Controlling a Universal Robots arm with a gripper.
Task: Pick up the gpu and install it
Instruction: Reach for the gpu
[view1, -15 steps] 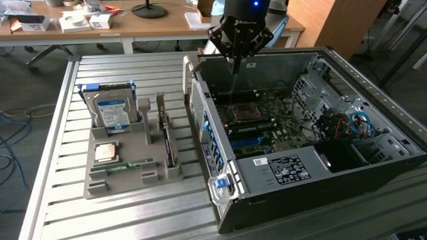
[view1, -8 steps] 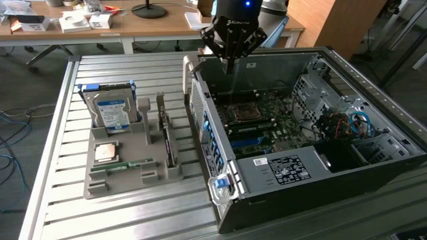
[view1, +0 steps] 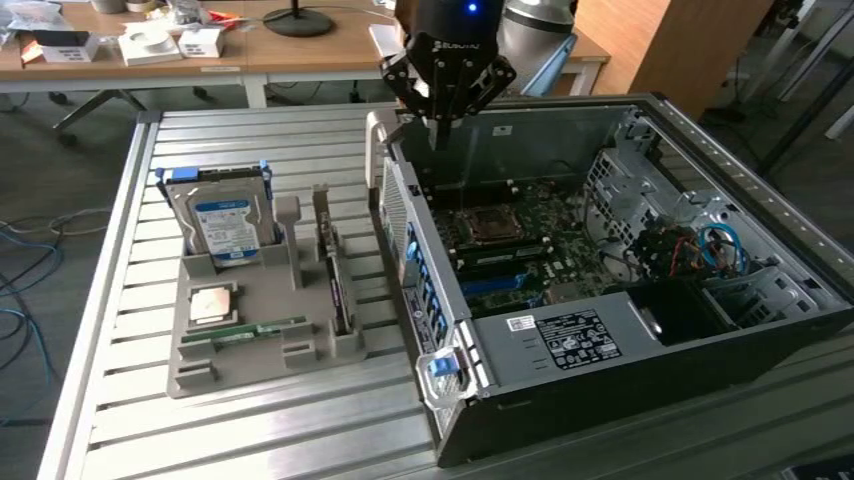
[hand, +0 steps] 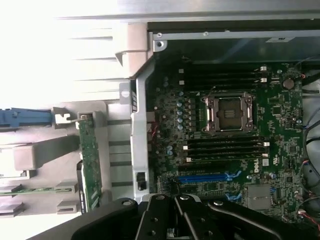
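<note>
Slatted metal table (view1: 267, 140) in a workshop, cluttered wooden desks (view1: 307, 50) behind: we see the robot arm's gripper (view1: 435, 135) hanging over the rear edge of an open computer case (view1: 561, 400), its fingers pressed together with nothing between them. The gpu (view1: 338, 295) stands on edge in a slot of the grey tray (view1: 254, 370), on the exterior view's left of the case and well apart from the gripper. Sharing the tray are a blue-labelled hard drive (view1: 224, 225) standing upright at the far end, a processor chip (view1: 214, 303) lying flat and a green memory stick (view1: 247, 330) near the front. From the wrist we look down past the gripper (hand: 174, 200) at the gpu (hand: 90, 160) beside the case wall, and at the motherboard (hand: 280, 120) with its processor socket (hand: 230, 112) and a blue slot (hand: 205, 177).
</note>
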